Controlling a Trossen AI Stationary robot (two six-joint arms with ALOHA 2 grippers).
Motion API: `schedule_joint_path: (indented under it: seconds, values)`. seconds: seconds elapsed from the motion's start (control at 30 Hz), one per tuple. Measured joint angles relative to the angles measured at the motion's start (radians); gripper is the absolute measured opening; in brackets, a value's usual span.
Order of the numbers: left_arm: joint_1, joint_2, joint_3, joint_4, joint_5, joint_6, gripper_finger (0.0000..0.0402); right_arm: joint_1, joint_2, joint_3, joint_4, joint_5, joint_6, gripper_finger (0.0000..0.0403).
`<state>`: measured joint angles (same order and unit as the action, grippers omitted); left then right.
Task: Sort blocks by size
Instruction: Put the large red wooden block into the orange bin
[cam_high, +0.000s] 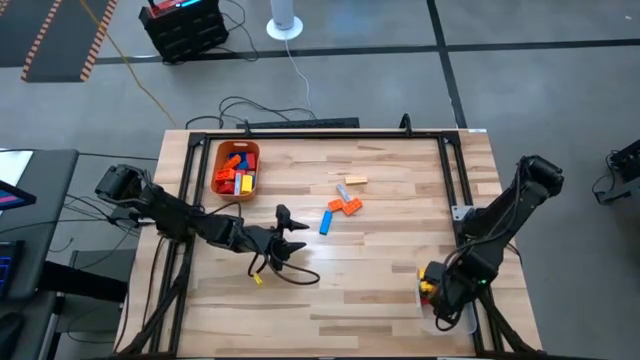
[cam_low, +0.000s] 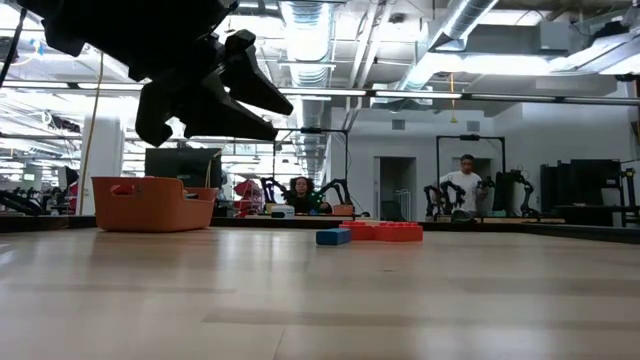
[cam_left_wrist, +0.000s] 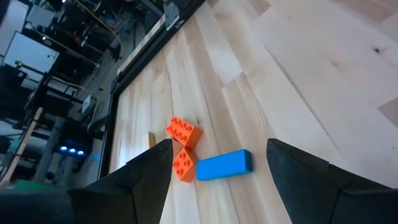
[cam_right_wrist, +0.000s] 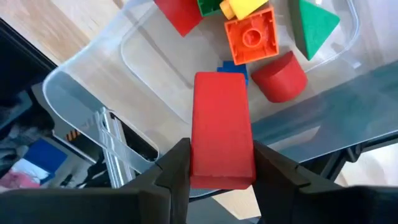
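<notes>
2 dark arms work over a wooden tabletop. Left gripper hovers above the middle of the tabletop with its fingers spread apart and nothing between them; ahead of it a blue block lies flat, touching one of 2 orange blocks that sit against each other. Seen from above, this loose group lies near the centre of the tabletop, with a tan block and a pale one just beyond it. Right gripper is at the front right corner of the tabletop, its fingers clamped on the sides of a long red block, held over the clear tray. Inside the tray lie an orange square block, a red rounded piece, a green triangular piece, plus yellow, green and red pieces at the far side. An orange bin at the far left of the tabletop holds several red, orange, yellow and blue blocks. Beyond the tabletop, the low view shows 2 people in the room.
</notes>
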<state>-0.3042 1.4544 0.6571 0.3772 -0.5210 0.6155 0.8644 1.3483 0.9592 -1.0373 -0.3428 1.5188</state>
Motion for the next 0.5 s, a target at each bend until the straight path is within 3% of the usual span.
schedule_joint_path:
  seconds: [0.5]
  values:
    - [0.000,0.000,0.000,-0.031,-0.019,-0.007,0.0254,-0.050,-0.002,0.001,0.006,-0.007,-0.008,0.0164]
